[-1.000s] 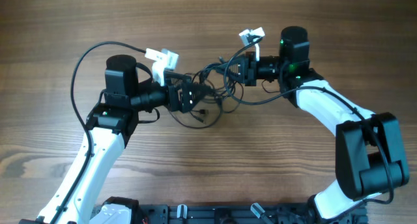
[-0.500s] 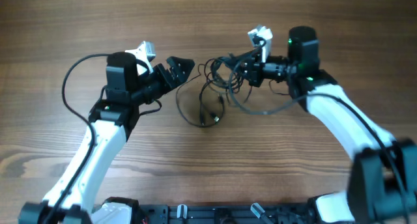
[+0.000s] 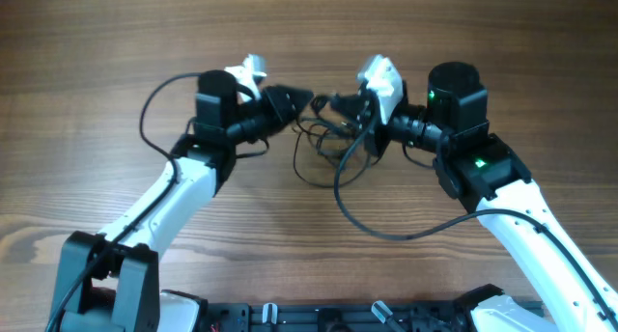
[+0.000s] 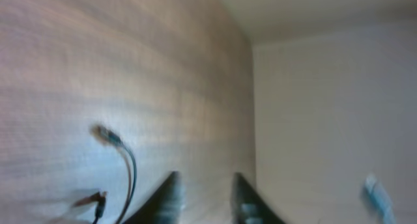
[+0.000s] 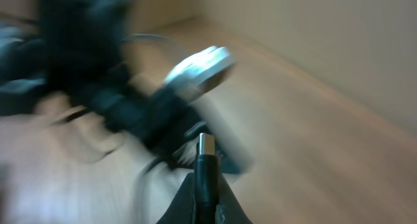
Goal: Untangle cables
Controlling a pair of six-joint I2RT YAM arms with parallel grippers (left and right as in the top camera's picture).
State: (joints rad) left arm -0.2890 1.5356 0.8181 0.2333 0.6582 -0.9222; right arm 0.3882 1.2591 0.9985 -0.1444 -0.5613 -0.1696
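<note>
The cables [image 3: 316,151] lie as a loose tangle of thin black loops on the wooden table [image 3: 116,42], between and just below both grippers. My left gripper [image 3: 294,100] points right above the tangle's upper left; in the left wrist view its blurred fingers [image 4: 168,196] stand narrowly apart with bare wood between them. One cable with a small plug [image 4: 103,134] lies left of them. My right gripper [image 3: 350,106] faces left, shut on a cable's plug end [image 5: 206,160], whose metal tip sticks out past the fingertips.
A thicker black arm wire [image 3: 379,231] hangs in a long loop from the right wrist toward the table's front. Another arm wire [image 3: 154,98] arcs behind the left arm. Both wrist views are motion-blurred. A pale wall [image 4: 326,107] rises past the table's far edge.
The left gripper moved down and across toward the right gripper, and its jaws narrowed. The right gripper kept its hold and rose, and its arm wire now hangs lower.
</note>
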